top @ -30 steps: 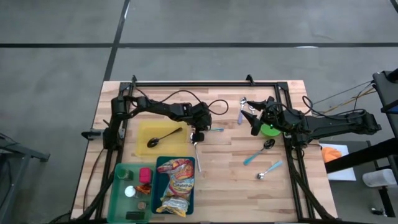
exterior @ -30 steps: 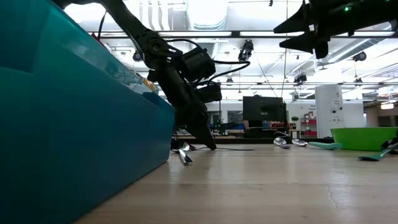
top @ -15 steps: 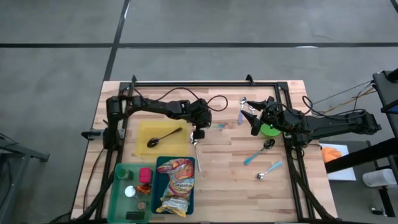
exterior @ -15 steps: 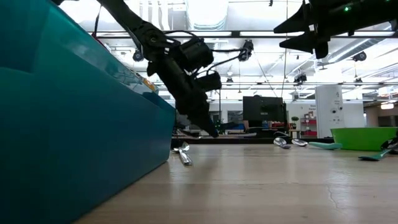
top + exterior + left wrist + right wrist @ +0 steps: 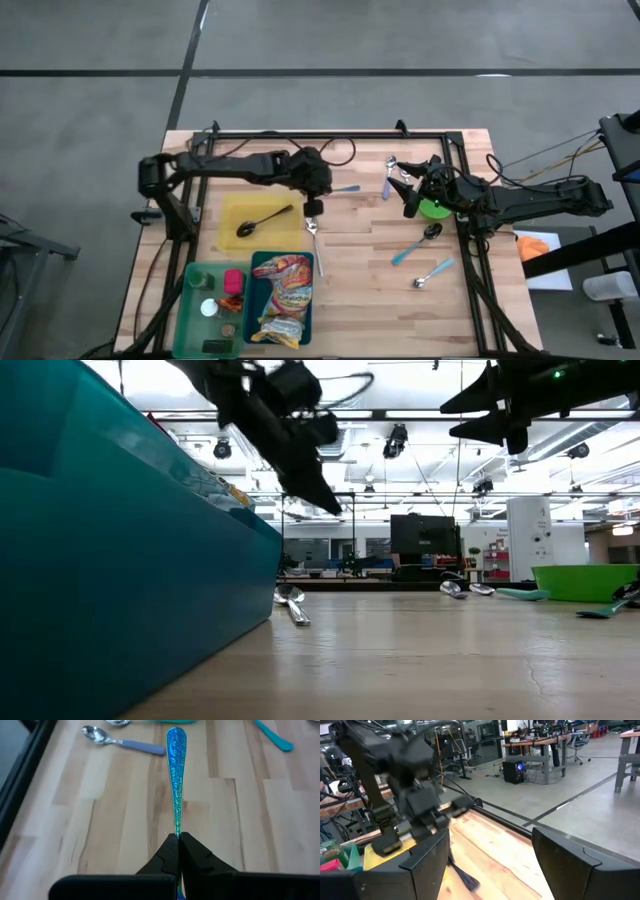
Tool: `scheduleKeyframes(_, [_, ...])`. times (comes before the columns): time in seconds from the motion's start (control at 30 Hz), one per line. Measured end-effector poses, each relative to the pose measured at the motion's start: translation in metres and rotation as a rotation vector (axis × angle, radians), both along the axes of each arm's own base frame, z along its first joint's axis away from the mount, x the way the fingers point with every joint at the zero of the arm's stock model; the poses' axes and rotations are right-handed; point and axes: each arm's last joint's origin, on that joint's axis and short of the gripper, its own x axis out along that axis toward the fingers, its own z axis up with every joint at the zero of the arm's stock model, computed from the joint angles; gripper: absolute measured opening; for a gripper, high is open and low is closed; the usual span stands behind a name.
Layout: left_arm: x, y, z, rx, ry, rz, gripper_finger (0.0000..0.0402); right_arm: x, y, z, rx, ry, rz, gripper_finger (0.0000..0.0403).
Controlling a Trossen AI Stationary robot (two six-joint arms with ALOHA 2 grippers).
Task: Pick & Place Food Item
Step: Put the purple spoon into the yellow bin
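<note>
In your low view the tall teal plastic bin (image 5: 120, 560) fills the near side and runs off the picture's edge, hiding everything behind it. The left wrist view cuts off the lower end of the patterned blue metal handle (image 5: 176, 775) behind the left gripper (image 5: 178, 839), so you cannot tell what utensil it is. From above, the small items in the green plastic tray (image 5: 192, 300) are too tiny to identify.

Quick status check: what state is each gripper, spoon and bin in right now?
Left gripper: shut on blue patterned spoon handle, lifted.
Right gripper: open, empty, near green bowl.
Black spoon: lying on yellow tray.
Teal bin: holds snack bags.
</note>
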Motion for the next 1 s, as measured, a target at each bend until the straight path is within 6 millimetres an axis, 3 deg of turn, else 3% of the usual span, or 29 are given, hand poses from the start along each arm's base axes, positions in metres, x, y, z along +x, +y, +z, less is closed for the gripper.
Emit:
scheduleKeyframes(0.2, [-0.026,-0.018,0.027,-0.011,0.069,0.101,0.0,0.0,0.0,0.0,0.0,0.0,0.0,0.0281])
scheduleKeyframes(0.37, [-0.049,-0.031,0.036,-0.042,0.188,0.222,0.0,0.0,0.0,0.0,0.0,0.001,0.0,0.0281])
scheduleKeyframes(0.53, [-0.067,-0.044,0.032,-0.025,0.293,0.347,0.0,0.0,0.0,0.0,0.0,0.0,0.0,0.0281])
scheduleKeyframes(0.67, [-0.085,-0.057,0.015,-0.011,0.322,0.396,0.0,0.0,0.0,0.0,0.0,0.0,0.0,0.0281])
scheduleKeyframes(1.0, [-0.145,-0.084,-0.011,-0.081,0.231,0.425,0.0,0.0,0.0,0.0,0.0,0.0,0.0,0.0281])
